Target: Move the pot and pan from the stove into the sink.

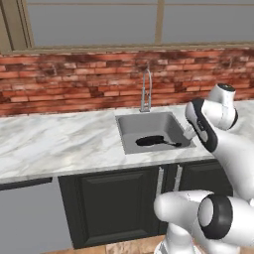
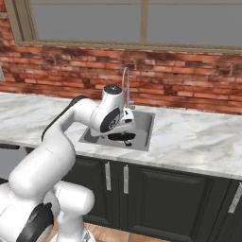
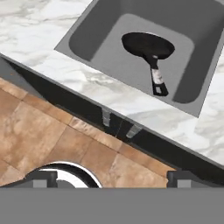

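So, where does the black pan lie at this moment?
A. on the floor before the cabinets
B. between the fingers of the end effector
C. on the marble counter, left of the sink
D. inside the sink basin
D: the pan lies flat on the bottom of the sink, its handle toward the counter edge, and the end effector stands open and apart from it.

Both base views look forward and down at the brick wall, from a moderate distance behind the arm, one from its left and one from its right. They share the sink (image 1: 149, 130) (image 2: 118, 134) set in the counter (image 1: 59, 144) (image 2: 198, 142). The hand view looks steeply down, tilted, over the counter's front edge, close above the sink (image 3: 131, 43).
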You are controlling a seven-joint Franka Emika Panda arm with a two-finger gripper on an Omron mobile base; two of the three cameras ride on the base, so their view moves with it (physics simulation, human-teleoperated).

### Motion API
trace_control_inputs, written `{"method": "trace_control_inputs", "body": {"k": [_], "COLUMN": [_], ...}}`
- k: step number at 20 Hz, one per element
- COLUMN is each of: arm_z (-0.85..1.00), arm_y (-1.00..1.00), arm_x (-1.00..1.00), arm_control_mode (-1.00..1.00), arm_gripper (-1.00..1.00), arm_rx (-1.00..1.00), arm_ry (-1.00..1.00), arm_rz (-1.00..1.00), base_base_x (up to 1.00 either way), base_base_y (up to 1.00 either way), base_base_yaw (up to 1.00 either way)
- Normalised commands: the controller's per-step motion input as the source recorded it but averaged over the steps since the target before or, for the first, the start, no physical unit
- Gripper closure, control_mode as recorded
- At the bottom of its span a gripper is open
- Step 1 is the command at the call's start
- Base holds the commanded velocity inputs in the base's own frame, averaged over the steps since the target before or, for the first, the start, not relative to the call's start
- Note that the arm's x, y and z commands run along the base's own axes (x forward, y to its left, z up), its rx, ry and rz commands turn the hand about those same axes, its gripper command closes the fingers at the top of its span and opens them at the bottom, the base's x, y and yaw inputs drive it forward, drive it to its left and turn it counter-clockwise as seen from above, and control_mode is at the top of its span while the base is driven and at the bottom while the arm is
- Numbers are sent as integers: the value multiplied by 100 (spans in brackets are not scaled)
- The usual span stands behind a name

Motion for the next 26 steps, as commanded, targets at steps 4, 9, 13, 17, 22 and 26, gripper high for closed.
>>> {"method": "trace_control_inputs", "body": {"k": [4,9,13,17,22,26], "arm_z": [49,40,37,35,4,-36], "arm_y": [10,11,9,22,43,39], "arm_x": [-70,-62,-53,-52,-70,-64], "arm_control_mode": [-100,-100,-100,-100,-100,-100], "arm_gripper": [-100,-100,-100,-100,-100,-100], "arm_rx": [-1,0,0,-2,-9,-7], "arm_ry": [-1,0,0,-8,-26,-16], "arm_rz": [20,24,27,21,-1,-23], "base_base_x": [0,0,0,0,0,0], "base_base_y": [0,0,0,0,0,0], "base_base_yaw": [0,0,0,0,0,0]}}
